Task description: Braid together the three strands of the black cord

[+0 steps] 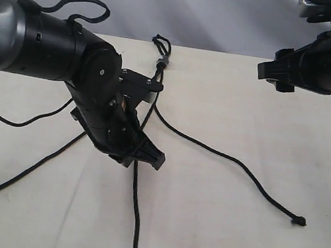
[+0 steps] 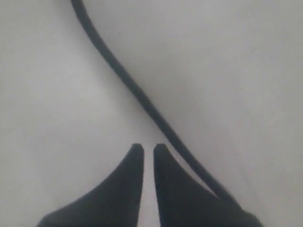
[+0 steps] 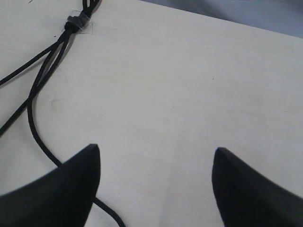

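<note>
The pale matte surface (image 1: 246, 110) had open room toward 3 o'clock. The left tool (image 2: 148, 151) sat at centre, tapered jaws nearly closed on nothing; the right tool (image 3: 156, 151) hung wide open at 2 o'clock. The woven black cord (image 1: 159, 66), banded at 12 o'clock, fanned its three strands (image 1: 233, 159) toward 8, 6 and 4.

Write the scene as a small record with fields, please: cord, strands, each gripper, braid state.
cord: black cord, joined at grey band, top of the exterior view
strands: left strand, middle strand, right strand, fanned apart on the table
left gripper: low, nearly shut, strand beside its fingers, not between
right gripper: open, above the table, holds nothing
braid: just begun
</note>
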Controlling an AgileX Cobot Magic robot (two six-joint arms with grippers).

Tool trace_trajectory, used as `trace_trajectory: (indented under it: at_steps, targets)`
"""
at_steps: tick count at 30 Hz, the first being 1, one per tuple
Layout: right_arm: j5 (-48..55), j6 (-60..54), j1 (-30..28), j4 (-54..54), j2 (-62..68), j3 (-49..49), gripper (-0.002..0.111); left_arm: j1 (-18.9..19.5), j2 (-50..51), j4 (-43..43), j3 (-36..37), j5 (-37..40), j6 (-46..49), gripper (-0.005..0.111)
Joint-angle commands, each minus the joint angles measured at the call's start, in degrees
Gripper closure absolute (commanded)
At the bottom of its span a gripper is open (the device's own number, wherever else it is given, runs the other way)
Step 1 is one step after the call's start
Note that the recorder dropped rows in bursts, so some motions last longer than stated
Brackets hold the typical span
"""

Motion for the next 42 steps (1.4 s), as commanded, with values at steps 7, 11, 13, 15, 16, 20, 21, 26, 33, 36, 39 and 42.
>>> trace_trajectory:
  at_steps: [7, 11, 13, 15, 16, 20, 21, 26, 33, 36, 39, 42]
  targets:
    - [-0.37, 0.12, -0.37, -0.01, -0.16, 0.08, 0.044, -0.32, 5.39, -4.2, -0.31, -4.18, -1.84, 0.05]
    - [-0.37, 0.12, -0.37, -0.01, -0.16, 0.08, 0.044, -0.32, 7.13, -4.2, -0.31, -6.12, -2.41, 0.05]
    - [-0.37, 0.12, -0.37, -0.01, -0.16, 0.08, 0.044, -0.32, 7.93, -3.76, -0.31, -6.26, -3.02, 0.05]
    - [-0.37, 0.12, -0.37, -0.01, -0.16, 0.08, 0.044, -0.32, 8.65, -3.5, -0.31, -6.15, -3.02, 0.051]
    - [-0.37, 0.12, -0.37, -0.01, -0.16, 0.08, 0.044, -0.32, 9.06, -2.92, -0.31, -5.8, -3.02, 0.053]
    - [-0.37, 0.12, -0.37, -0.01, -0.16, 0.08, 0.044, -0.32, 9.38, 1.04, -0.31, -3.59, -3.02, 0.078]
    - [-0.37, 0.12, -0.37, -0.01, -0.16, 0.08, 0.044, -0.32, 9.38, 1.87, -0.31, -2.78, -3.02, 0.087]
    - [-0.48, 0.11, -0.37, -0.01, -0.16, 0.08, 0.044, -0.32, 9.38, 4.25, -0.31, -0.7, -2.54, 0.106]
    - [-0.51, 0.25, -0.37, -0.01, -0.16, 0.08, 0.044, -0.32, 5.25, 7.47, -3.4, 4.58, -0.2, 0.106]
    - [-0.51, 0.25, -0.37, -0.01, -0.16, 0.08, 0.044, -0.19, 2.74, 14.44, -5.75, 7.63, -0.1, 0.106]
    - [-0.4, 0.25, -0.37, -0.01, -0.16, 0.08, 0.044, -0.19, 1.92, 26.0, -6.68, 9.72, -0.01, 0.106]
    - [-0.4, 0.25, -0.37, -0.01, -0.16, 0.08, 0.044, -0.19, 2.28, 33.05, -6.68, 9.54, 1.43, 0.106]
